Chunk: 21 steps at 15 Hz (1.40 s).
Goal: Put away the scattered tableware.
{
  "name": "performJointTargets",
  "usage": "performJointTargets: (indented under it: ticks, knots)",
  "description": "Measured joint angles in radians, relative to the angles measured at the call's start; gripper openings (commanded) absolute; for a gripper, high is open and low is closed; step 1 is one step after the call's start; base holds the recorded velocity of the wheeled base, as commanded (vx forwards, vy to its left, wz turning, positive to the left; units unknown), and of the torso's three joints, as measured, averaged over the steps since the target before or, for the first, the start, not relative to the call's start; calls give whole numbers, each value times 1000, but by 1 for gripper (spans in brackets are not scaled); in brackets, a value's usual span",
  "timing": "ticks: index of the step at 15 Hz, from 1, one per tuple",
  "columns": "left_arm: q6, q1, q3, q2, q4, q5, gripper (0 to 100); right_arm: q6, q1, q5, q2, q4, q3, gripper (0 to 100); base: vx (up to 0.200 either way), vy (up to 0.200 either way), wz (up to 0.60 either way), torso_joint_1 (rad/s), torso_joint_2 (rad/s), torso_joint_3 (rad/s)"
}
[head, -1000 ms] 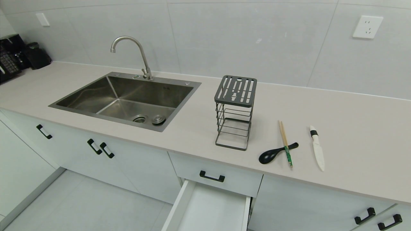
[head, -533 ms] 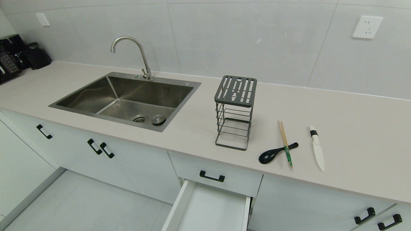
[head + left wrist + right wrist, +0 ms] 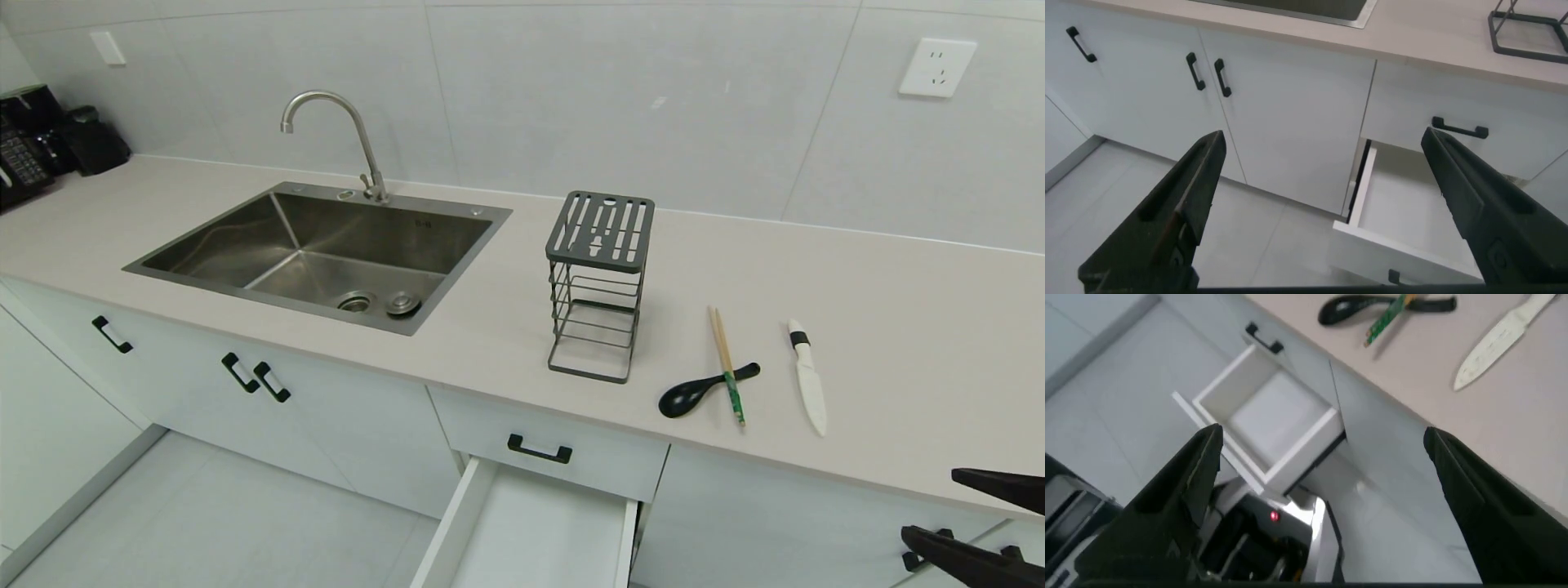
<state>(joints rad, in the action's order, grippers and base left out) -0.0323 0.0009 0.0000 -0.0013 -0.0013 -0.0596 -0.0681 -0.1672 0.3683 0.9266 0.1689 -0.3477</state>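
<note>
A black spoon (image 3: 700, 389) lies on the beige counter with wooden chopsticks (image 3: 726, 364) across its handle, and a white knife (image 3: 807, 376) to their right. A dark wire rack (image 3: 598, 286) stands to their left. My right gripper (image 3: 928, 502) is open, above the counter's front right edge, in front of the knife. Its wrist view looks down on the spoon (image 3: 1349, 308), chopsticks (image 3: 1388, 318), knife (image 3: 1498, 339) and the open drawer (image 3: 1266, 416). My left gripper (image 3: 1323, 137) is open in front of the cabinets, holding nothing.
A steel sink (image 3: 322, 249) with a curved faucet (image 3: 335, 135) takes up the counter's left half. Black appliances (image 3: 41, 143) stand at the far left. A white drawer (image 3: 531, 531) stands pulled out below the rack, also showing in the left wrist view (image 3: 1404, 212).
My right gripper has come into the head view at the bottom right corner. The tableware and the rack have not moved.
</note>
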Motion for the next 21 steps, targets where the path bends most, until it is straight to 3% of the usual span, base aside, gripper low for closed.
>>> performJointTargets:
  ticks: [4, 7, 12, 14, 15, 18, 21]
  knots:
    - [13, 0, 0, 0, 0, 1, 100, -39, -6, -45, 179, 71, -68, 100, 0, 0, 0, 0, 0, 0]
    - [54, 0, 0, 0, 1, 7, 100, -69, -8, -55, 280, 117, -111, 100, 0, 0, 0, 0, 0, 0]
    - [42, 0, 0, 0, 1, 9, 100, -73, -9, -64, 334, 125, -124, 100, -40, 0, 0, 0, 0, 0]
    - [88, 0, 0, 0, 1, 13, 100, -83, -11, -67, 357, 124, -140, 100, 0, 0, 0, 0, 0, 0]
    - [91, 0, 0, 0, 2, 13, 100, -96, -12, -66, 368, 130, -148, 100, 0, 0, 0, 0, 0, 0]
    - [91, 0, 0, 0, 1, 16, 100, -111, -14, -66, 398, 137, -141, 100, 0, 0, 0, 0, 0, 0]
    - [49, 0, 0, 0, 1, 20, 100, -113, -13, -67, 418, 140, -139, 100, 0, 0, 0, 0, 0, 0]
